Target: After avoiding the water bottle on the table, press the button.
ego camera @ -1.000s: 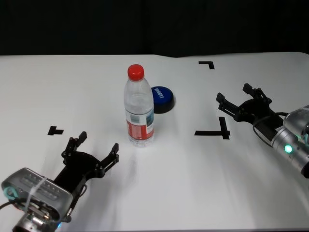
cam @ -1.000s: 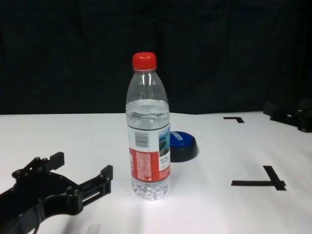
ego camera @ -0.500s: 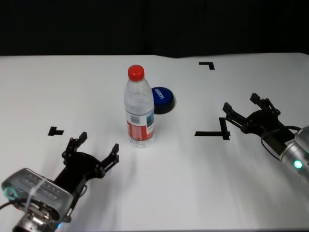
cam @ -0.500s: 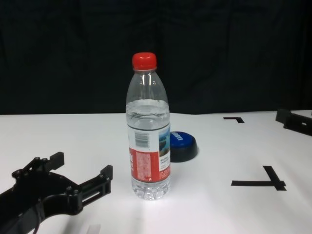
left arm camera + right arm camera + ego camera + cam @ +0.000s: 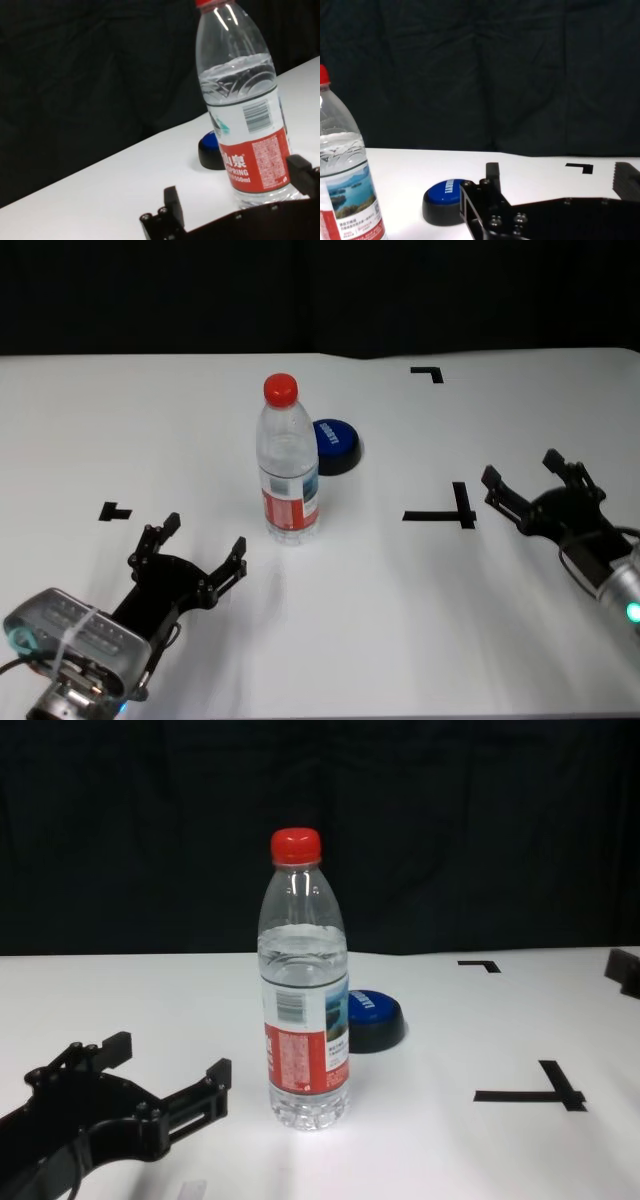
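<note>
While my left gripper [image 5: 195, 552] stayed open at lower left, the water bottle [image 5: 289, 462] stood mid-frame, the button [image 5: 335, 445] just behind; my open right gripper [image 5: 540, 492] had retreated rightward, leaving the press undone.

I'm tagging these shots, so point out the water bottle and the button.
water bottle [image 5: 290, 502]: head view, on its red label.
button [image 5: 334, 438]: head view, on its blue top.

Upright water bottle [image 5: 289, 462], button [image 5: 336, 446] just behind, open pincers either side
</note>
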Motion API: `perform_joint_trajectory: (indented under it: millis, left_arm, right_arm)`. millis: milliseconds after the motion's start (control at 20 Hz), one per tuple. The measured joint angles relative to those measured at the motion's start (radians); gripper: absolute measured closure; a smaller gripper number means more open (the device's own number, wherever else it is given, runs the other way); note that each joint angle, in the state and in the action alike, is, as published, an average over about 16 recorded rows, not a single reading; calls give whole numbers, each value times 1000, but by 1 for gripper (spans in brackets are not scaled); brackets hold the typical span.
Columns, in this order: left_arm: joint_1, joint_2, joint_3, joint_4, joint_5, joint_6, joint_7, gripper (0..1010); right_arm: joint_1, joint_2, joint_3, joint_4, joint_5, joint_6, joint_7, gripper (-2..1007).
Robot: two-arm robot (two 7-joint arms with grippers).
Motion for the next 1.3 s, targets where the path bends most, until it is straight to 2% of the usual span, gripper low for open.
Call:
perform_joint_trajectory:
  millis: [350, 750, 1000, 1300]
  left_arm:
    - [0, 0, 0, 0, 0, 0, 0, 7]
    - [0, 0, 0, 0, 0, 0, 0, 7]
    - [0, 0, 0, 0, 0, 0, 0, 7]
    - [0, 0, 0, 0, 0, 0, 0, 7]
  right_arm:
    - [-82, -19, 36, -57, -8, -1, -35, 3]
    - [-162, -38, 71, -102, -15, -13, -47, 3]
    - [-190, -45, 81, -120, -22, -19, -44, 2]
    - [-195, -49, 79, -132, -33, -16, -39, 3]
